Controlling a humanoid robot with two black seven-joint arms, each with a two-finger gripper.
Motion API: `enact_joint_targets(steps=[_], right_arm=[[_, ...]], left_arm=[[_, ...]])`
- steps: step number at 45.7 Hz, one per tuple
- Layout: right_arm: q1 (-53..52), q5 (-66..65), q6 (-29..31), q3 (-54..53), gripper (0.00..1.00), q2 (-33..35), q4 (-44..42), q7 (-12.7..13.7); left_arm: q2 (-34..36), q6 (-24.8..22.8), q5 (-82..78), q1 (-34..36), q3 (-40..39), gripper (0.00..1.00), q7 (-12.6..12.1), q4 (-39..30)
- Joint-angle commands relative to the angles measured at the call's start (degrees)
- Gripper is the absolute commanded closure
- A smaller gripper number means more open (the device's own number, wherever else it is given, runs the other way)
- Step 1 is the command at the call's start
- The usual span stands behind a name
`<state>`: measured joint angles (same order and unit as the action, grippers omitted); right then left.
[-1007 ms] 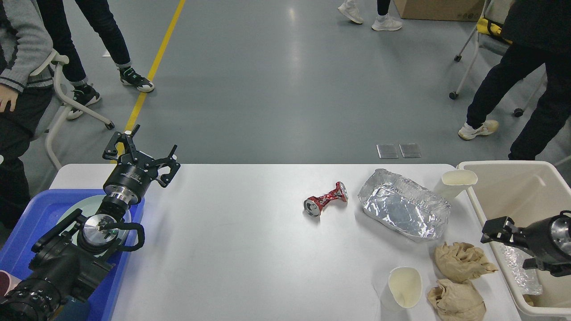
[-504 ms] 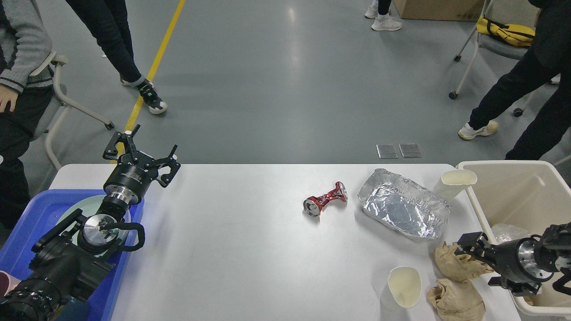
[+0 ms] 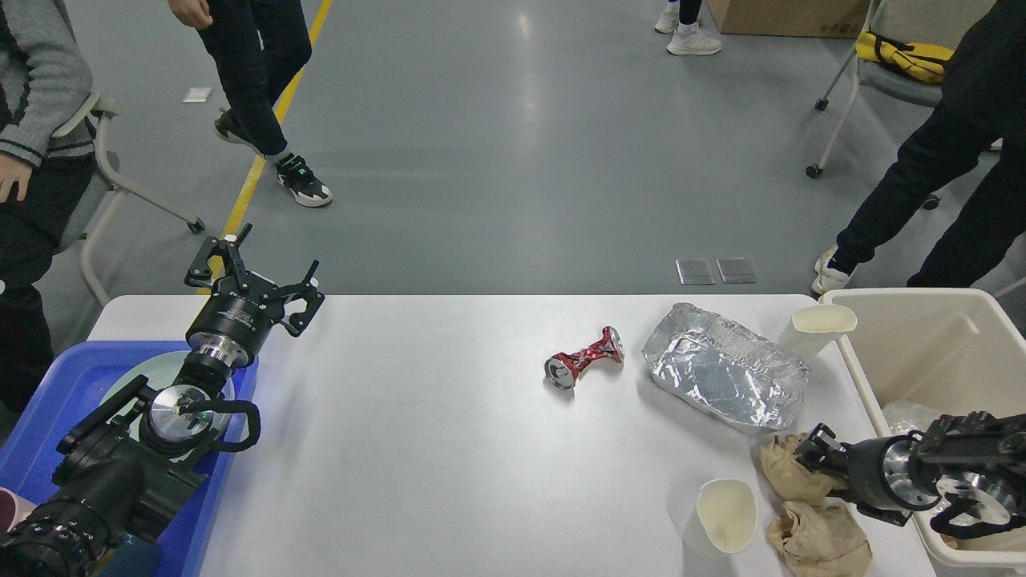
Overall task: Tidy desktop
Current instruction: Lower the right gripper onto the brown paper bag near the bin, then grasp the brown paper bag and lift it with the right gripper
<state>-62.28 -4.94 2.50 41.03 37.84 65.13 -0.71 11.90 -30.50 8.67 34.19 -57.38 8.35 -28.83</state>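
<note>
The white desktop (image 3: 417,449) holds a crushed red can (image 3: 583,358), a crumpled foil tray (image 3: 725,377), two paper cups (image 3: 819,327) (image 3: 725,517) and two crumpled brown paper wads (image 3: 777,474) (image 3: 819,541). My right gripper (image 3: 811,463) is low over the table's right side, with its fingers at the upper brown wad; I cannot tell whether they are closed on it. My left gripper (image 3: 255,276) is open and empty, raised above the table's far left corner.
A cream bin (image 3: 946,353) stands off the right edge with crumpled clear plastic inside. A blue tray (image 3: 48,417) with a pale plate (image 3: 120,385) lies under my left arm. People and chairs stand beyond the table.
My right gripper has moved from over the cream bin leftward and down onto the upper brown paper wad. The left arm has not moved. People behind the table have walked.
</note>
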Motion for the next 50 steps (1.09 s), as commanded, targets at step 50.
enact_joint_targets(steps=[50], right_arm=[[-58.83,-20.63,29.05,19.53,1.00,-11.19,19.95,0.01]], left_arm=[[-0.03,-0.08,0.03,0.00,0.07,0.04,0.00,0.00]])
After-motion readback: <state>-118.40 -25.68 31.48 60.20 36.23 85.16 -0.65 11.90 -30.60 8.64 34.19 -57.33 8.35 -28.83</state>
